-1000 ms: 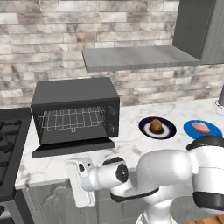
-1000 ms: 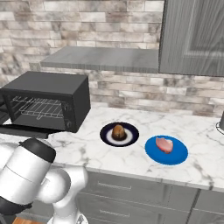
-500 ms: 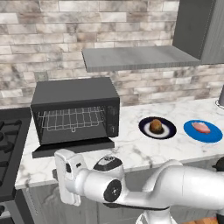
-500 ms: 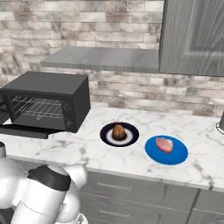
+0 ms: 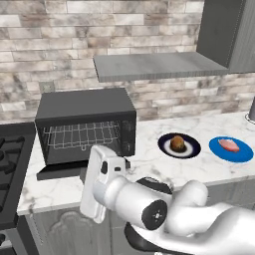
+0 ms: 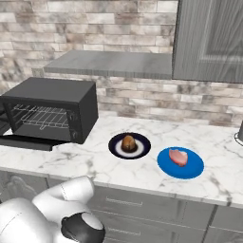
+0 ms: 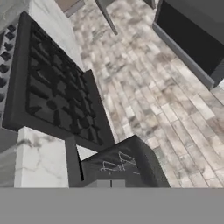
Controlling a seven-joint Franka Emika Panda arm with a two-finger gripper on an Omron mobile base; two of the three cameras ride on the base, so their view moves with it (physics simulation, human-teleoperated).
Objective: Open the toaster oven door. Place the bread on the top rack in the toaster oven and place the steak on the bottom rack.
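Note:
The black toaster oven stands on the marble counter with its door folded down flat in front. One wire rack shows inside. The bread sits on a dark plate to the oven's right, and the steak lies on a blue plate further right. From the right base view the oven, door, bread and steak stand in the same order. My white hand hangs in front of the counter edge by the door's right end. My gripper is shut and empty, aimed at the oven.
A gas stove with black grates adjoins the oven on the left. A grey hood shelf and a cabinet hang above the counter. A metal object stands at the far right edge. Drawers run below the counter.
My arm has swung around in front of the counter, and the hand shifted left, then back right, nearer the door's right end. Oven, bread and steak have not moved.

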